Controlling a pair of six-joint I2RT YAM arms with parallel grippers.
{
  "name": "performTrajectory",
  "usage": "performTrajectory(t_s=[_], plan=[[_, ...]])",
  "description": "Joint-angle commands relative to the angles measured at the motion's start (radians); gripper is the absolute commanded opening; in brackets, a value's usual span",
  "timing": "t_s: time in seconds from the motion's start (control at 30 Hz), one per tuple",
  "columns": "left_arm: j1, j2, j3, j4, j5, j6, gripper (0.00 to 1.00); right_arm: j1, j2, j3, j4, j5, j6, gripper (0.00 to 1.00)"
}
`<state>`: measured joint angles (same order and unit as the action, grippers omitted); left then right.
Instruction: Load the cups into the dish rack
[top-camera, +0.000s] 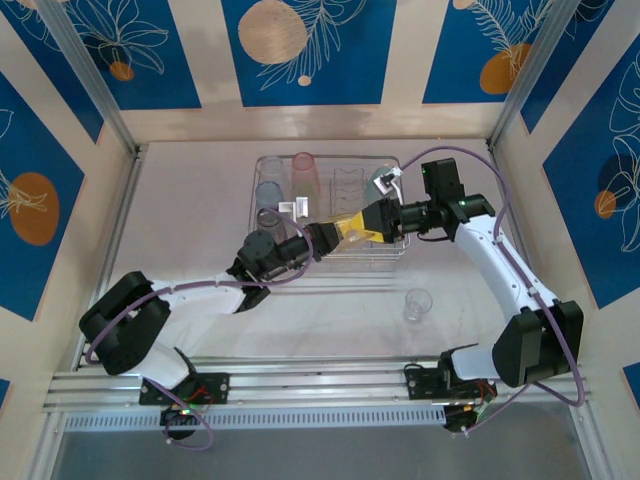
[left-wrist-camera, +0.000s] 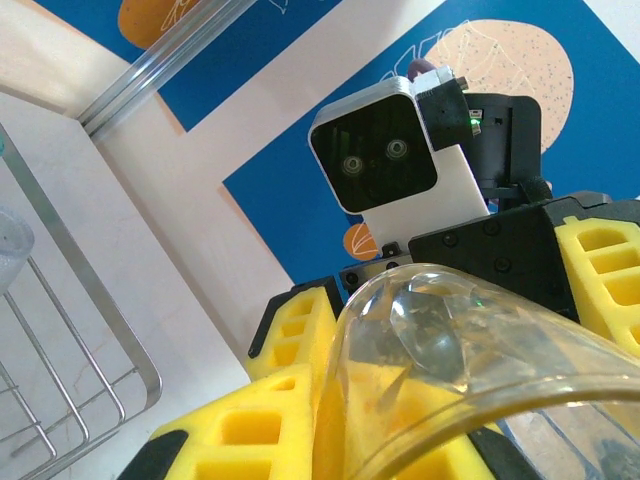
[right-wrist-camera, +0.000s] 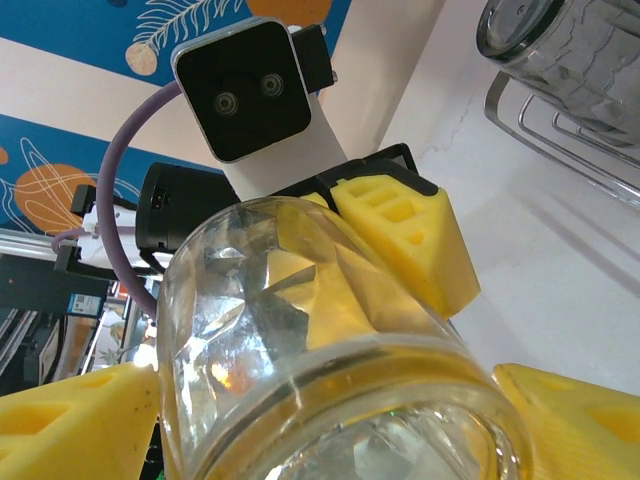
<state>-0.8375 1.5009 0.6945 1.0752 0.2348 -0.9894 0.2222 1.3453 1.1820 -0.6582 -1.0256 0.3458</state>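
Both arms meet over the front of the dish rack (top-camera: 385, 165) with one clear cup (top-camera: 347, 233) between them. My left gripper (top-camera: 333, 237) reaches in from the left, and its yellow pads (left-wrist-camera: 235, 430) press the cup's (left-wrist-camera: 470, 350) rim end. My right gripper (top-camera: 358, 228) comes from the right, and its pads (right-wrist-camera: 575, 425) sit open on both sides of the cup (right-wrist-camera: 300, 340). Only the left gripper looks shut on it. A pink cup (top-camera: 303, 170), a clear one (top-camera: 272, 168) and a bluish one (top-camera: 268, 195) stand in the rack. Another clear cup (top-camera: 417, 303) stands on the table.
A smoky grey cup (right-wrist-camera: 560, 45) sits by the rack's front wire (right-wrist-camera: 560, 140), close to the arms. The rack's corner rail (left-wrist-camera: 100, 310) shows in the left wrist view. Enclosure walls ring the table (top-camera: 190, 220), with open surface left of the rack and in front of it.
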Motion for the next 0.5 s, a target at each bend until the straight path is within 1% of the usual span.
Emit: performTrajectory(t_s=[0.0, 0.2, 0.37, 0.47], plan=[[0.006, 0.004, 0.019, 0.048, 0.018, -0.007, 0.00, 0.003, 0.025, 0.025, -0.001, 0.003, -0.006, 0.85], [0.006, 0.002, 0.021, 0.034, 0.018, -0.001, 0.00, 0.004, 0.035, 0.023, 0.008, -0.005, -0.008, 0.84], [0.004, 0.011, 0.033, 0.030, 0.027, -0.002, 0.00, 0.004, 0.045, 0.028, 0.008, -0.022, -0.014, 0.80], [0.004, 0.013, 0.033, 0.030, 0.031, -0.006, 0.00, 0.005, 0.050, 0.031, 0.007, -0.029, -0.018, 0.79]])
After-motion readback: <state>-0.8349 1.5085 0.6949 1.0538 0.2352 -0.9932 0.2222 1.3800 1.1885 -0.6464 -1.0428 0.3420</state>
